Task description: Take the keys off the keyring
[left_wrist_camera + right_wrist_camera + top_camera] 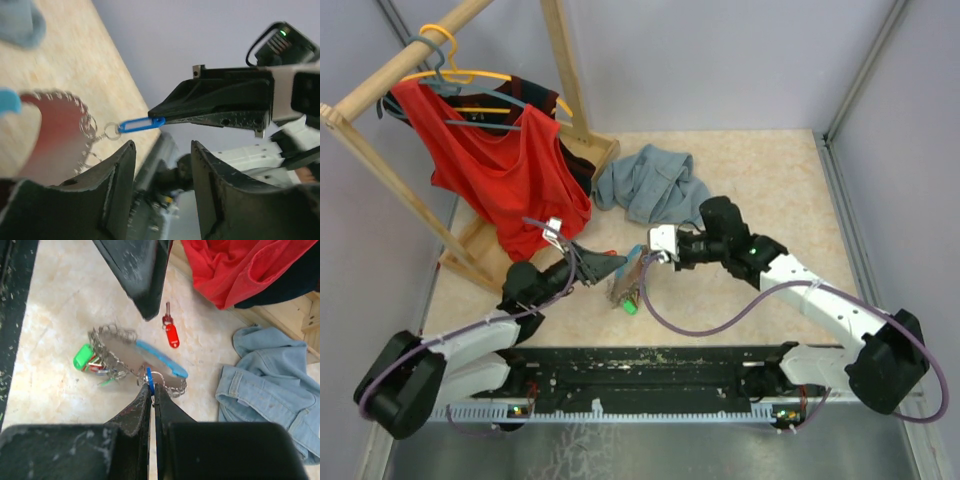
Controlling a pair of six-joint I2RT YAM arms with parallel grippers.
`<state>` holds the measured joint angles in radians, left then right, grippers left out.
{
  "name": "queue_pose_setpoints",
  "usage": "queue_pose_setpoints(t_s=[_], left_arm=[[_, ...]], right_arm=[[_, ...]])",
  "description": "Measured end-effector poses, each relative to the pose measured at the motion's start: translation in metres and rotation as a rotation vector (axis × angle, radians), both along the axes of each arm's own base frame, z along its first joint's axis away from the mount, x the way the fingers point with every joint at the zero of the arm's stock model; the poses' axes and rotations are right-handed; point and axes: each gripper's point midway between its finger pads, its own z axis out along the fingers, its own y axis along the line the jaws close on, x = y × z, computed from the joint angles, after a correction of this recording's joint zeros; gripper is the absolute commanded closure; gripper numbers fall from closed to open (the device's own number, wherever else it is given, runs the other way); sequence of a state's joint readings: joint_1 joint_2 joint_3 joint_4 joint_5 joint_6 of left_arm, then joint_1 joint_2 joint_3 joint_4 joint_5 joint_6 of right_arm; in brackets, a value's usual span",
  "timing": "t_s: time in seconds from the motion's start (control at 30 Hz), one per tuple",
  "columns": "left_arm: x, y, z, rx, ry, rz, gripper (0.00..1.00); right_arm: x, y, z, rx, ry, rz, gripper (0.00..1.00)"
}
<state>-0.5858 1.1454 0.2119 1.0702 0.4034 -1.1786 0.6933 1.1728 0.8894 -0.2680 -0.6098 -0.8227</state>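
The keyring (131,355) is a grey loop with a light blue part and a silvery chain (111,333). It hangs from my right gripper above the table and also shows in the top view (626,283). My right gripper (152,387) is shut on a blue key tag (149,378) that still hangs on the ring's chain; the tag also shows in the left wrist view (140,124). A green key (83,355) sits with other keys at the chain's left end. A red key (171,333) lies loose on the table. My left gripper (162,146) is open and empty, just left of the keyring (50,132).
A grey-blue denim garment (650,186) lies behind the keyring. A wooden rack (565,70) with a red shirt (505,170) on hangers stands at the back left. Grey walls close in the table on three sides.
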Motion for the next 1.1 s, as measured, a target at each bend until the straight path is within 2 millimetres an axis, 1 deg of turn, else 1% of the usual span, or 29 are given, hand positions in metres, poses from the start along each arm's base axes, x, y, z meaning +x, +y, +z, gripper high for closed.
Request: queue_pose_setpoints(t_s=[0.03, 0.17, 0.2, 0.27, 0.3, 0.33, 0.43, 0.57, 0.63, 0.7, 0.77, 0.93, 1.03, 1.1], left_arm=[[0.0, 0.004, 0.008, 0.032, -0.09, 0.025, 0.39], [-0.008, 0.019, 0.046, 0.12, -0.478, 0.105, 0.2], [-0.01, 0.023, 0.054, 0.137, -0.571, 0.13, 0.17], [-0.013, 0.03, 0.063, 0.176, -0.736, 0.176, 0.18], [-0.014, 0.032, 0.064, 0.195, -0.794, 0.188, 0.2], [-0.015, 0.032, 0.062, 0.219, -0.854, 0.193, 0.25], [-0.017, 0.024, 0.045, 0.3, -0.992, 0.147, 0.33], [-0.019, 0.008, 0.015, 0.366, -1.082, 0.021, 0.38], [-0.021, 0.001, 0.003, 0.373, -1.12, -0.038, 0.45], [-0.022, -0.003, -0.003, 0.374, -1.145, -0.075, 0.49], [-0.022, -0.006, 0.0, 0.37, -1.176, -0.092, 0.51], [-0.02, -0.014, 0.021, 0.335, -1.259, -0.109, 0.52], [-0.021, -0.017, 0.024, 0.319, -1.256, -0.132, 0.53], [-0.022, -0.018, 0.024, 0.31, -1.248, -0.15, 0.51]], right_arm=[[0.0, -0.001, 0.003, 0.008, 0.012, 0.002, 1.0], [-0.003, -0.002, 0.019, 0.045, 0.069, 0.024, 1.0], [-0.004, -0.001, 0.022, 0.053, 0.08, 0.032, 1.0], [-0.007, 0.0, 0.026, 0.062, 0.112, 0.052, 1.0], [-0.008, 0.001, 0.027, 0.065, 0.124, 0.057, 1.0], [-0.01, 0.001, 0.027, 0.066, 0.14, 0.066, 1.0], [-0.014, 0.001, 0.026, 0.065, 0.187, 0.084, 1.0], [-0.02, 0.002, 0.023, 0.059, 0.234, 0.103, 1.0], [-0.023, 0.002, 0.022, 0.055, 0.253, 0.112, 1.0], [-0.025, 0.002, 0.022, 0.053, 0.265, 0.12, 1.0], [-0.026, 0.002, 0.021, 0.052, 0.273, 0.125, 1.0], [-0.029, 0.0, 0.018, 0.046, 0.294, 0.134, 1.0], [-0.03, 0.0, 0.02, 0.046, 0.3, 0.139, 1.0], [-0.031, 0.001, 0.022, 0.05, 0.298, 0.143, 1.0]])
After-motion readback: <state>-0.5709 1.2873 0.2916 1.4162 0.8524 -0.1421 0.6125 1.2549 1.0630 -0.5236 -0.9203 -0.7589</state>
